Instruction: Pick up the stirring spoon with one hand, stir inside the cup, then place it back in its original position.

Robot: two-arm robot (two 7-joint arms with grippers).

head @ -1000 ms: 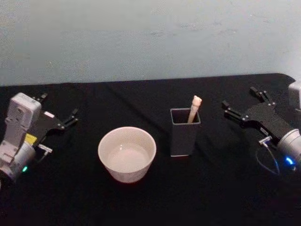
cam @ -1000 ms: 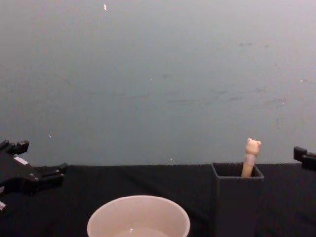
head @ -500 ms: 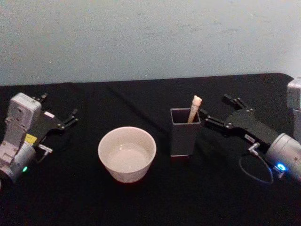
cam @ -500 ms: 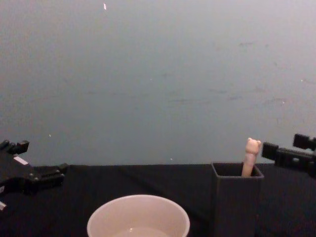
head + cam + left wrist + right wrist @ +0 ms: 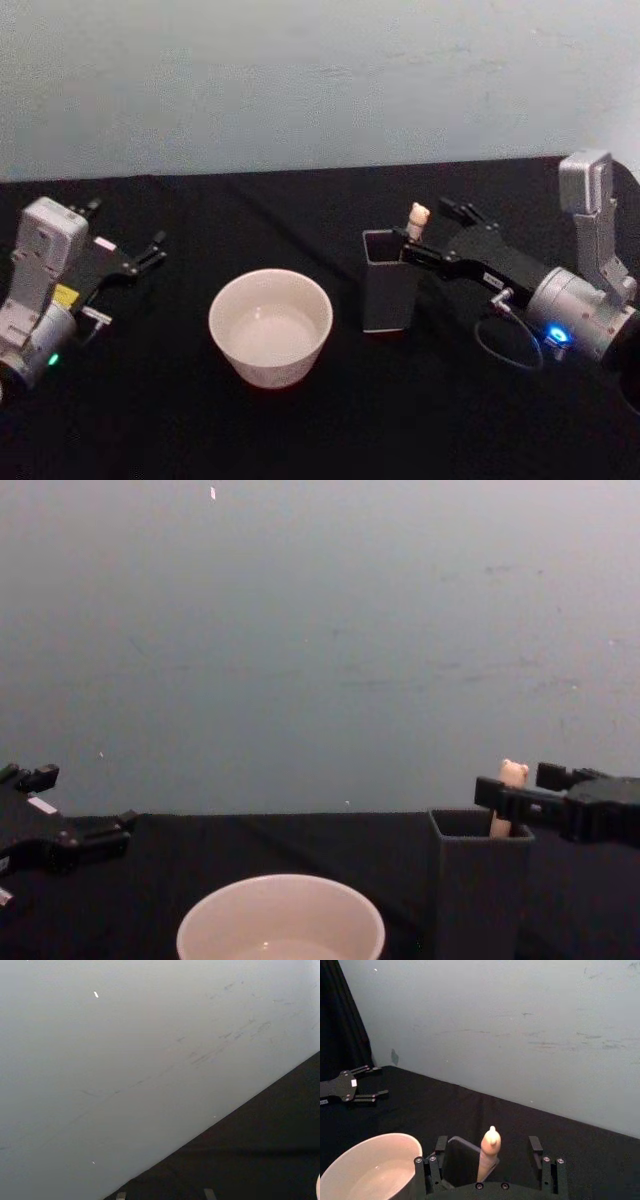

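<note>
Where the black table (image 5: 300, 430) carries the cream cup (image 5: 270, 325) midway along its front edge and the dark holder (image 5: 388, 290) just right of it, we park our left gripper (image 5: 127, 222) spread by the left edge and hold our right gripper (image 5: 428, 228) unclenched astride the stirring spoon (image 5: 416, 218) standing in the holder.

Black two-fingered left gripper (image 5: 123, 225) and right gripper (image 5: 424, 229) — silver cylindrical wrists (image 5: 572, 308), a looped cable (image 5: 497, 347) on the right.

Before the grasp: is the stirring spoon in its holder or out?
In: the stirring spoon stands in the holder, bear head above its rim, between the right gripper's open fingers; left gripper parked.
</note>
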